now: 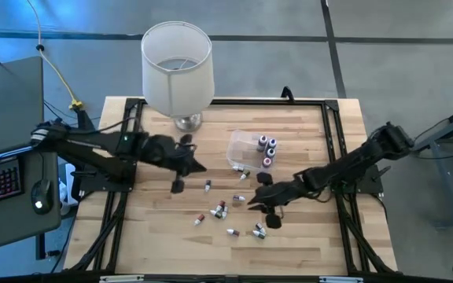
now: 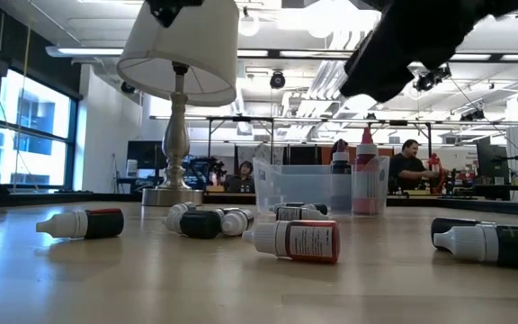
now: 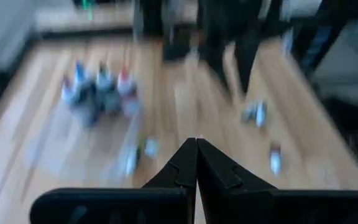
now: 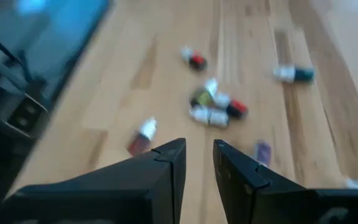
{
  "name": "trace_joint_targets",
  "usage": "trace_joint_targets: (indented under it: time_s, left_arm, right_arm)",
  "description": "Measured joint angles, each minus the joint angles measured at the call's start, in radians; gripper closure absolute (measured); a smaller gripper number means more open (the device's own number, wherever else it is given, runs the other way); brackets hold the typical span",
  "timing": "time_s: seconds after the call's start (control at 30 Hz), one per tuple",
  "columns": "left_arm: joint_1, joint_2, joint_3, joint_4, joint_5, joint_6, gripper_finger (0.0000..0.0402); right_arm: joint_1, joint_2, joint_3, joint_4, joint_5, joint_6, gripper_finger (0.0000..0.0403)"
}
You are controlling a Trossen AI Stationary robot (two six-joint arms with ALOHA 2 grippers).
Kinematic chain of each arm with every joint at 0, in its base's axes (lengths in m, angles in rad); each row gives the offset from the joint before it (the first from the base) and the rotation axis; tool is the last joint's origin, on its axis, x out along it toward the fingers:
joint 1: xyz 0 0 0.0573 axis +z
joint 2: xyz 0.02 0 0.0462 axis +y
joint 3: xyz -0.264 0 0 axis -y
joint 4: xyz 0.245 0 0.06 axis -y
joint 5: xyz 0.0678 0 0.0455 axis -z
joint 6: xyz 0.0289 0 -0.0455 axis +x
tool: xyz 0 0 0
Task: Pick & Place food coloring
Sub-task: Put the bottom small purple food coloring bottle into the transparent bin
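While most food coloring bottles (image 1: 220,211) lie scattered on the wooden table (image 1: 148,236) and several stand in the clear tub (image 1: 238,145) | left gripper (image 1: 197,166) closed tight, empty, near the lamp (image 1: 177,67) | right gripper (image 1: 252,206) slightly parted, holding nothing, above the scatter.

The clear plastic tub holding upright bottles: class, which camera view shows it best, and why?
The high view: the clear plastic tub shows whole from above, beside the white-shaded lamp. The low view shows its side wall; the left wrist view blurs it; the right wrist view misses it.
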Motion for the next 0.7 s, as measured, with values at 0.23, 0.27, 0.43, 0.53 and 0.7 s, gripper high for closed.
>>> trace_joint_targets:
  time_s: [0.23, 0.27, 0.43, 0.53, 0.7]
  left_arm:
    - [-0.027, -0.044, -0.286, 0.343, -0.027, -0.126, 0.0399]
    - [-0.027, -0.031, -0.296, 0.383, -0.026, -0.153, 0.0399]
    - [-0.025, 0.06, -0.319, 0.388, -0.08, -0.218, 0.0399]
    - [-0.019, 0.099, -0.316, 0.436, -0.062, -0.176, 0.0399]
    - [-0.019, 0.135, -0.317, 0.469, -0.008, -0.085, 0.0399]
  right_arm:
    - [0.018, 0.109, 0.263, -0.441, -0.05, 0.279, 0.0329]
    - [0.027, 0.129, 0.283, -0.489, -0.076, 0.306, 0.0329]
    - [0.072, 0.235, 0.346, -0.569, -0.183, 0.397, 0.0329]
    - [0.082, 0.275, 0.359, -0.565, -0.223, 0.437, 0.0329]
    - [0.073, 0.316, 0.362, -0.579, -0.247, 0.492, 0.0329]
